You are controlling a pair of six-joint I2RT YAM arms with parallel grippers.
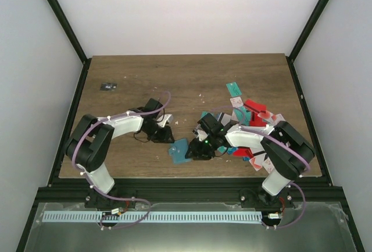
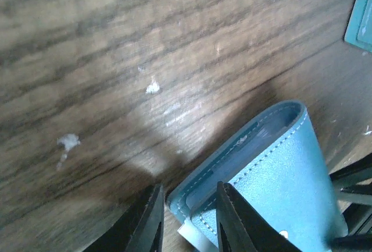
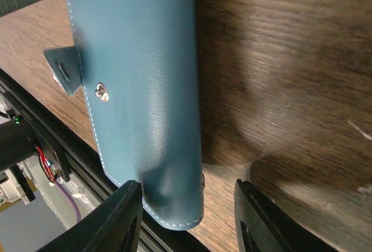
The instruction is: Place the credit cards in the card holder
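Wide wooden table (image 1: 174,77), and both arms are crowded in at its lower middle. Over on the right of the overhead view sits the jumble of credit cards (image 1: 251,115), teal, red and white, overlapping in a loose heap. The card holder (image 1: 179,150) lies low and centre between the two arms, well apart from most of that heap. The left fingers (image 2: 148,223) straddle a stitched corner of it at the bottom of the left wrist view. A narrow gap shows, and I cannot tell whether they are pinching it yet. The right fingers (image 3: 116,223) stand spread, with the holder's rounded end between them and bare table showing beside the other finger. It looks light, soft and floppy with a smooth skin, so I'd judge it will sag and slip. A hold on the stitched rim or the fold seems best. The cards look thin, stiff and slick. Only the overhead view shows the card heap and a small black object (image 1: 108,86) at upper left. The right wrist view shows the snap tab (image 3: 64,71) most clearly. Only the left wrist view shows the layered opening edge and one teal card (image 2: 363,13) at upper right.
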